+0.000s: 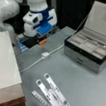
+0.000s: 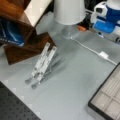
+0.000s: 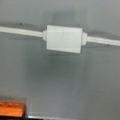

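Note:
The white and blue arm [image 1: 38,18] hangs over the back of the grey table in both front views. Its gripper [image 1: 33,39] sits in a dark patch well above the tabletop, beside a small orange piece [image 1: 42,42]. A white cable with an inline switch [image 1: 45,54] runs across the table a short way in front of it. The wrist view looks straight down on that switch [image 3: 64,38], with the orange piece [image 3: 11,109] at the bottom left. No fingers show in the wrist view. Nothing is seen held.
An open grey jewellery box [image 1: 89,47] with several compartments stands at a front view's right. A folded metal stand [image 1: 53,95] lies near the bottom. A white block [image 1: 4,62] fills the left. A white lamp [image 2: 68,11] and a wooden shelf [image 2: 22,37] also show.

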Available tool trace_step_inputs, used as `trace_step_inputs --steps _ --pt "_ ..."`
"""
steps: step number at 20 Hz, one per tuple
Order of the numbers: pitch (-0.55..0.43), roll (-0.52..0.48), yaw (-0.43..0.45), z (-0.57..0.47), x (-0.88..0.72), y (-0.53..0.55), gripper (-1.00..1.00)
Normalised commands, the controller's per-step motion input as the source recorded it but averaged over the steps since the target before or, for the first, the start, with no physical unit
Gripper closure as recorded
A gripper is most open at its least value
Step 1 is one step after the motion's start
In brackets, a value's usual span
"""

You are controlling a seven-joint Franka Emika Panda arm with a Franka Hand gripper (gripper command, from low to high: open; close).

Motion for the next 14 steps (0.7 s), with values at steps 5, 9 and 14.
trace_step_inputs --steps 5,9,14 --pt "0.219 0.002 0.007 0.47 0.23 0.01 -1.00" --pt "0.221 -0.064 -0.008 0.59 0.41 -0.13 -1.00" --pt "0.266 -0.099 0.032 0.44 0.56 -0.21 -1.00"
